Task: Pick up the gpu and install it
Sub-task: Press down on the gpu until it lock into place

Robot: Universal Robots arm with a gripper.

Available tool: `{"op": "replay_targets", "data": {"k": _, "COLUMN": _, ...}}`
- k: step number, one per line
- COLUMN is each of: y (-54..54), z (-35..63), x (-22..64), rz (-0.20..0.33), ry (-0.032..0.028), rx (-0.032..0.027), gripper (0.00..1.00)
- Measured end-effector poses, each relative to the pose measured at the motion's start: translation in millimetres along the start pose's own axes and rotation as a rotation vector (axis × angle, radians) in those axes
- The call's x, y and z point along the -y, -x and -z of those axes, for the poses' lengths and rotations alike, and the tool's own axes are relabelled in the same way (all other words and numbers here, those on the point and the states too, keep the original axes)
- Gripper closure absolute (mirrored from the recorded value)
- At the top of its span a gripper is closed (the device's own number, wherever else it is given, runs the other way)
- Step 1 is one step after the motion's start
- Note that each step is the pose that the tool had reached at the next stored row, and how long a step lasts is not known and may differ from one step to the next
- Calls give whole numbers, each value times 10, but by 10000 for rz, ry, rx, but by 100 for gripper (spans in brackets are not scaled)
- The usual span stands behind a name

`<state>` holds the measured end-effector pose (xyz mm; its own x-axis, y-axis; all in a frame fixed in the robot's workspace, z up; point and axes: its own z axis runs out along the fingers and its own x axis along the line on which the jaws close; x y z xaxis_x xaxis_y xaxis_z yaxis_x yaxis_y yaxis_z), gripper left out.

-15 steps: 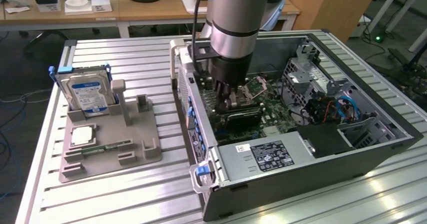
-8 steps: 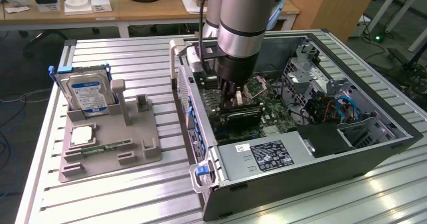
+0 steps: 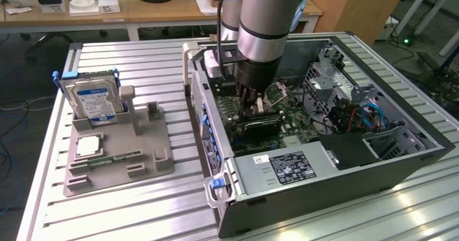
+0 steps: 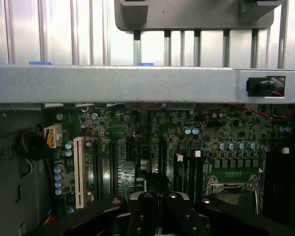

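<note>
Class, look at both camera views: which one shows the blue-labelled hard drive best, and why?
The exterior view shows it best: the hard drive stands upright in the grey holder on the table, at the exterior view's left of the open computer case, its label facing the camera. The wrist view looks down at the motherboard inside the case instead.

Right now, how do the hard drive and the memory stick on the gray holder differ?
The hard drive stands upright in its slot; the memory stick lies low and lengthwise. The hard drive is broad and silver with a blue-white label; the memory stick is narrow and green. Both sit in the gray holder, to the exterior view's left of the computer case.
</note>
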<state>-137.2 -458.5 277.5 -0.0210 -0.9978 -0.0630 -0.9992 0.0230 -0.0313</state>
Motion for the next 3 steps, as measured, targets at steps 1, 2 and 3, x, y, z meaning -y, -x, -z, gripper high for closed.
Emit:
{"op": "replay_targets", "data": {"k": 1, "y": 0, "z": 0, "x": 4, "rz": 0, "ry": 1, "rx": -1, "gripper": 90}}
{"op": "replay_targets", "data": {"k": 2, "y": 0, "z": 0, "x": 5, "rz": 0, "ry": 1, "rx": 0, "gripper": 90}}
{"op": "replay_targets", "data": {"k": 3, "y": 0, "z": 0, "x": 6, "rz": 0, "ry": 0, "rx": 0, "gripper": 90}}
